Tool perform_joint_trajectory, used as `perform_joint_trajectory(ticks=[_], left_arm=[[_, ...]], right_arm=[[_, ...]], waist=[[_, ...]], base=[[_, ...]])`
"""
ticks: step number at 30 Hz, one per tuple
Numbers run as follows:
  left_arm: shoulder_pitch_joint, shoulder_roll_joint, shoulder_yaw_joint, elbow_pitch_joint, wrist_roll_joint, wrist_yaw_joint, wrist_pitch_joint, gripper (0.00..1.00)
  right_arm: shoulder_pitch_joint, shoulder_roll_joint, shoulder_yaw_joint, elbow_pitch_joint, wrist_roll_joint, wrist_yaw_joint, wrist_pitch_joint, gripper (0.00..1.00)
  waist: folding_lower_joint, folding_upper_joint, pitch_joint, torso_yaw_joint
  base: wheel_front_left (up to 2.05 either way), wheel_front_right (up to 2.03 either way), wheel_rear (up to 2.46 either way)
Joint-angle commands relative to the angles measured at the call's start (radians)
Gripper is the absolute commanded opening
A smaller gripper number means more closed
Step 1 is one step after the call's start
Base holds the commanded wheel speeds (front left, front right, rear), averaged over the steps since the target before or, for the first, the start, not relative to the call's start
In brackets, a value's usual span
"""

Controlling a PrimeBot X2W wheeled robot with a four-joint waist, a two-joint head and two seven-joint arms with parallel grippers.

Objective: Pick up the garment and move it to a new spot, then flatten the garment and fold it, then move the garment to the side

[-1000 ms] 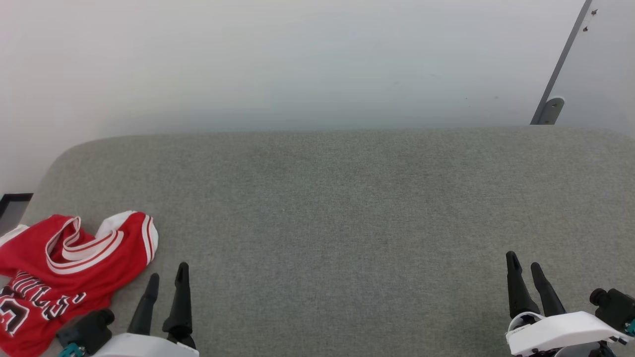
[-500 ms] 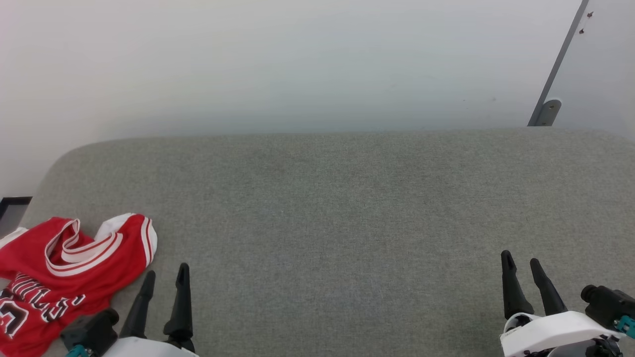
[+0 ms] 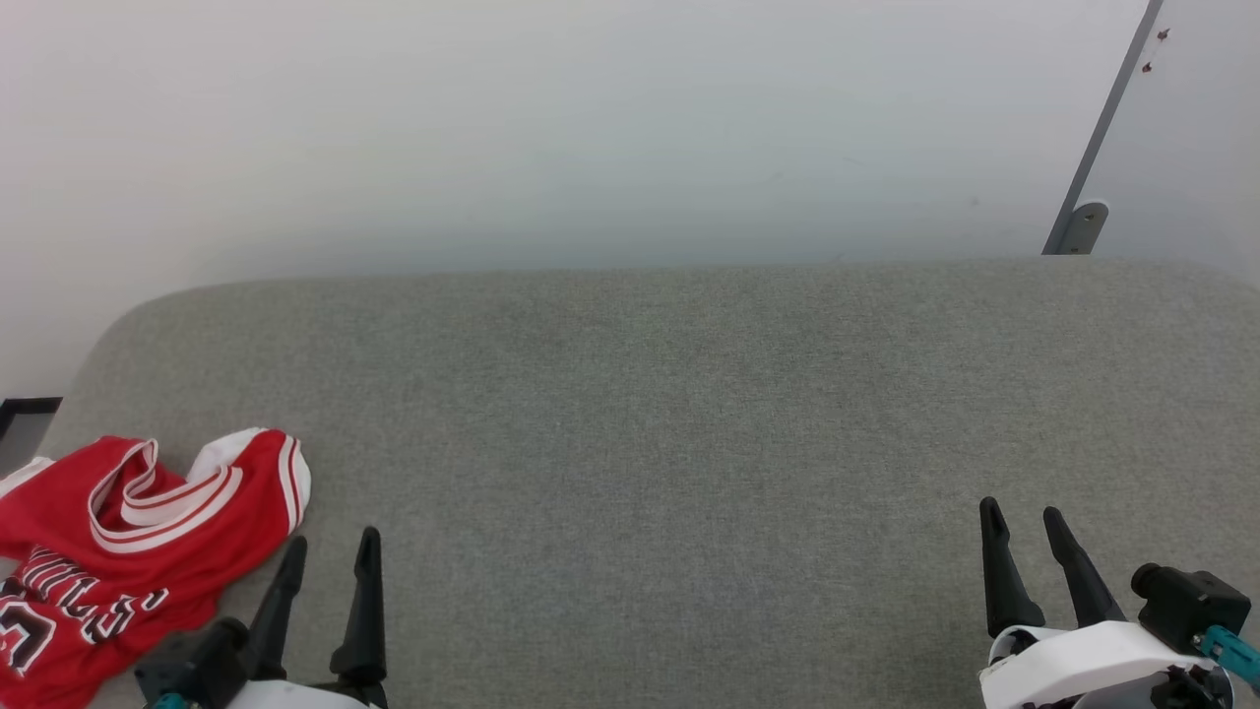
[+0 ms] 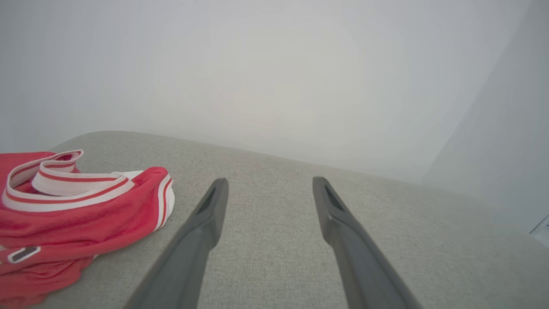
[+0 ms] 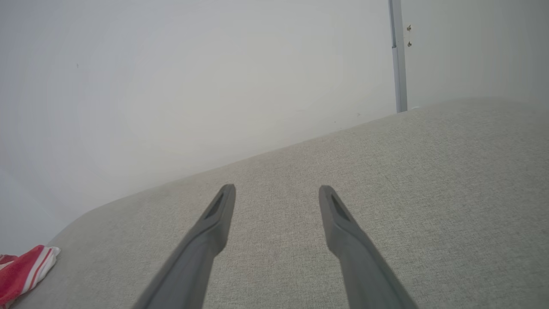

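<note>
The garment (image 3: pixel 118 551), a red jersey with white-and-red striped trim and black lettering, lies crumpled at the near left corner of the grey fabric surface (image 3: pixel 669 414). The left wrist view has the garment (image 4: pixel 64 214) at its left, and a corner of the garment (image 5: pixel 23 270) pokes into the right wrist view at the lower left. My left gripper (image 3: pixel 330 542) stands open just right of the jersey, not touching it. Far off at the lower right, my right gripper (image 3: pixel 1019 510) is open over bare fabric. Both hold nothing.
A pale wall (image 3: pixel 591 128) runs along the far edge of the surface. A grey metal post with a bracket (image 3: pixel 1083 222) stands at the back right. The surface's rounded left corner drops off near a dark frame edge (image 3: pixel 25 409).
The head view has shifted slightly; the jersey sits a little lower in it. Both grippers have edged a little in the picture and stay open, and the jersey lies as before.
</note>
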Motion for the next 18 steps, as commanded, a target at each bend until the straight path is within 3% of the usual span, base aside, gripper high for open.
perform_joint_trajectory(ticks=[1,18], left_arm=[[0.004,0.005,-0.002,-0.009,0.026,-0.004,-0.009,1.00],[0.025,0.020,-0.022,-0.032,0.122,-0.004,-0.039,1.00]], right_arm=[[-0.010,0.002,0.002,-0.005,-0.025,-0.001,-0.009,1.00],[-0.007,0.003,0.008,0.000,-0.142,-0.001,-0.039,1.00]], waist=[[0.0000,0.0000,0.000,0.000],[0.0000,0.0000,-0.008,-0.005]], base=[[0.00,0.00,0.00],[0.00,0.00,0.00]])
